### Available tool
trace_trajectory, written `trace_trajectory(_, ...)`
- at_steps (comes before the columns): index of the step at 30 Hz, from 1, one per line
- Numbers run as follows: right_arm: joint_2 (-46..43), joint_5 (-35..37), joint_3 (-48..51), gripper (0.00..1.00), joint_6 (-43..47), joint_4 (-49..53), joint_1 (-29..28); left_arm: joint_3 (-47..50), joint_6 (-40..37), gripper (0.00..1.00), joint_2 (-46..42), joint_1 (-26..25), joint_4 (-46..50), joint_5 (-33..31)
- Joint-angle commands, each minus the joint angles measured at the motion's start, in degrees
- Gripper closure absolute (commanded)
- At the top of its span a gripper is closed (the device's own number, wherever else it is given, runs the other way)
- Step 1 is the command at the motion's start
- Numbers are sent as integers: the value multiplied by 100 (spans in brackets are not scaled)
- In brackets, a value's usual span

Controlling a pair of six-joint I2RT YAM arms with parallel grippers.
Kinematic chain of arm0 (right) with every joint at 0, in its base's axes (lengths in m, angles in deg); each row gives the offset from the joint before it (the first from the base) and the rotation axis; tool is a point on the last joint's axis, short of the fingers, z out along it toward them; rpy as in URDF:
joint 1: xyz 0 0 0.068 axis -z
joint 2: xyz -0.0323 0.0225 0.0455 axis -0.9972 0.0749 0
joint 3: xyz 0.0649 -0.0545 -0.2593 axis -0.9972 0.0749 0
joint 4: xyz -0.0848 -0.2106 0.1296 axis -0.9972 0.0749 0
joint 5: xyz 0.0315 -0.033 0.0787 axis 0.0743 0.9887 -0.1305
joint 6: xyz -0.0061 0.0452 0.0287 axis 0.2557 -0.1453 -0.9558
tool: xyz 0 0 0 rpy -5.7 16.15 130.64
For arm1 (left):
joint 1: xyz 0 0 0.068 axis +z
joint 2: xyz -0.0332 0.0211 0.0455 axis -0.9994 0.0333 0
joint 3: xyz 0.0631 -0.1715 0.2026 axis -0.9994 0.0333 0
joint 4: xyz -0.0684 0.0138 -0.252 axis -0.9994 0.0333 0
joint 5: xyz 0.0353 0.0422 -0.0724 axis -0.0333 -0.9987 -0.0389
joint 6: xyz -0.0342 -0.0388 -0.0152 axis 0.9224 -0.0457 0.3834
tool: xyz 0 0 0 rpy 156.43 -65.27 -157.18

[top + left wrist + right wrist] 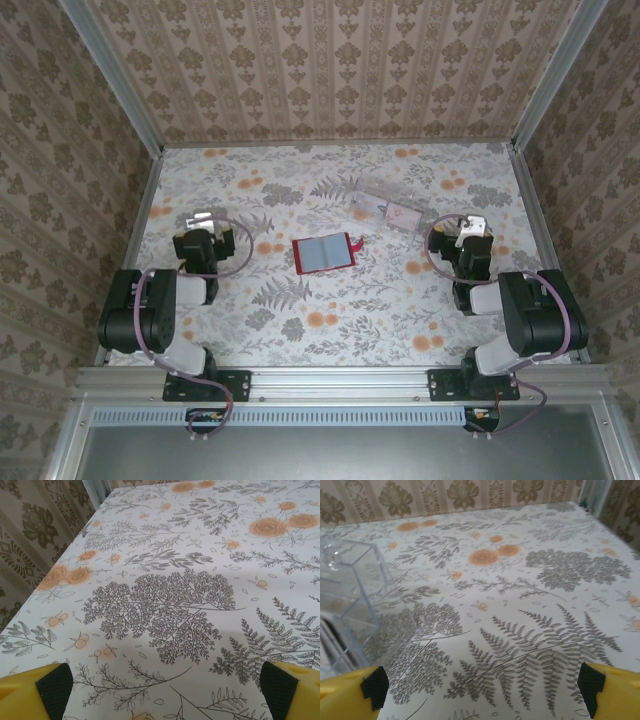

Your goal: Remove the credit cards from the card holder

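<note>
The card holder (pixel 325 253) lies open and flat in the middle of the table, red with grey-blue pocket rows facing up and a small red tab (pixel 358 243) on its right side. No credit cards can be told apart in its pockets from above. My left gripper (pixel 202 220) rests to the holder's left, well apart from it. In the left wrist view, my left gripper (pixel 167 692) stands open over bare tablecloth. My right gripper (pixel 470 228) sits to the holder's right. From the right wrist camera, my right gripper (pixel 482 695) is open with nothing between its pads (pixel 374 686).
A clear oblong plastic box (pixel 390 210) with something pale and pinkish in it lies behind and right of the holder; its corner (pixel 350 590) is at the left of the right wrist view. Patterned walls and metal posts enclose the floral table (pixel 300 310).
</note>
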Motion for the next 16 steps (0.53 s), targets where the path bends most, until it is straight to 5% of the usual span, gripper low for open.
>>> trace_trajectory(1, 65, -346, -378, 0, 92, 59, -45, -62, -108, 0, -14, 64, -356, 216)
trace_trajectory(16, 56, 119, -703, 0, 146, 687, -225, -64, -109, 0, -20, 56, -351, 219)
